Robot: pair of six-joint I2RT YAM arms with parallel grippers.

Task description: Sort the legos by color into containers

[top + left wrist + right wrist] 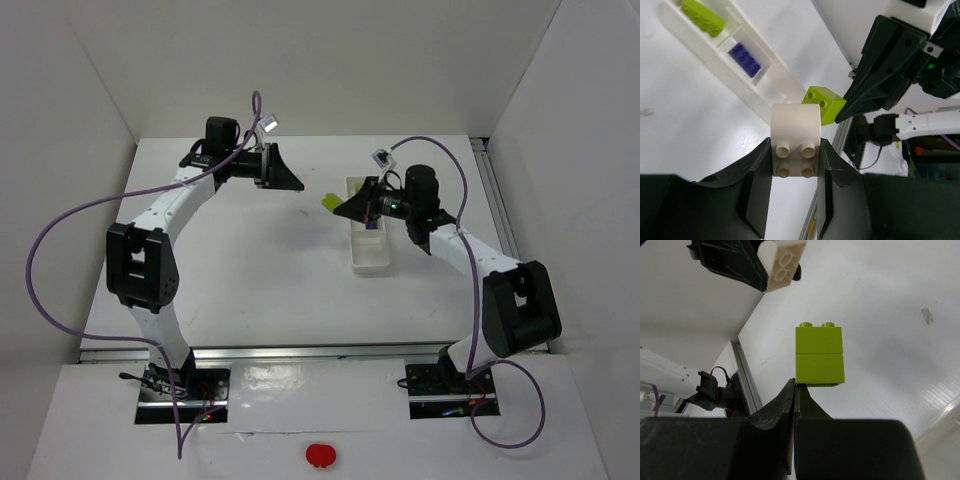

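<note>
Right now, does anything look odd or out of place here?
The right claw pinches the yellow-green brick by just one edge, so nearly all of it sticks out past the tips; that grip looks precarious. The left claw holds the cream brick squarely.

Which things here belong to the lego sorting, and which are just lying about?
Job: cream-white brick in the left gripper; yellow-green brick in the right gripper; white tray, holding a green brick and a blue brick in separate compartments.
Lying about: red object at the near edge; purple cables.
</note>
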